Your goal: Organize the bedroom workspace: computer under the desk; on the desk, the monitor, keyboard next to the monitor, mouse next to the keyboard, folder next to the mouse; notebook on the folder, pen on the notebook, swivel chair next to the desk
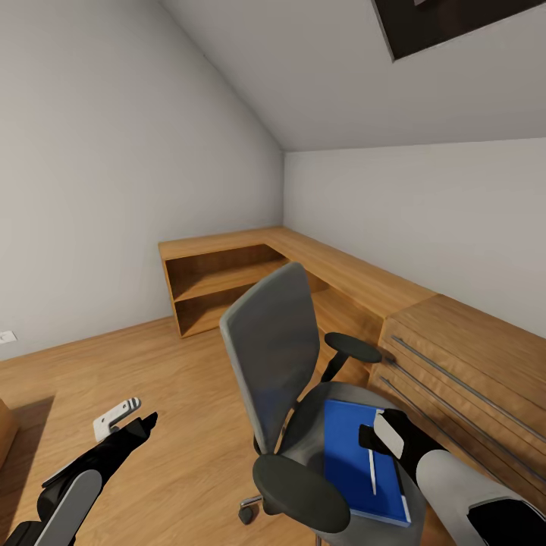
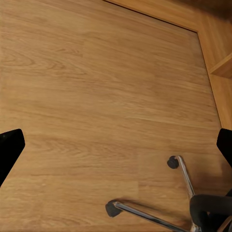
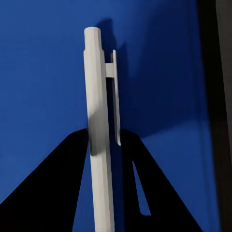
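A grey swivel chair [image 1: 277, 345] stands in front of the wooden L-shaped desk [image 1: 341, 265]. On its seat lies a flat blue cover [image 1: 353, 455], folder or notebook, I cannot tell which. A white pen [image 1: 372, 472] rests along it. My right gripper [image 1: 370, 440] is low over the seat, and the right wrist view has both black fingers pressed against the pen [image 3: 99, 121], over the blue cover [image 3: 43, 87]. My left gripper [image 1: 135, 419] hangs open over bare floor left of the chair, its fingertips [image 2: 10, 145] far apart. Monitor, keyboard, mouse and computer are out of view.
Open shelves [image 1: 216, 292] fill the desk's left end, and a drawer unit [image 1: 462, 379] stands close to the right of the chair. The chair's chrome legs and casters [image 2: 173, 162] spread over the wooden floor [image 2: 96, 87]. A sloped ceiling hangs overhead.
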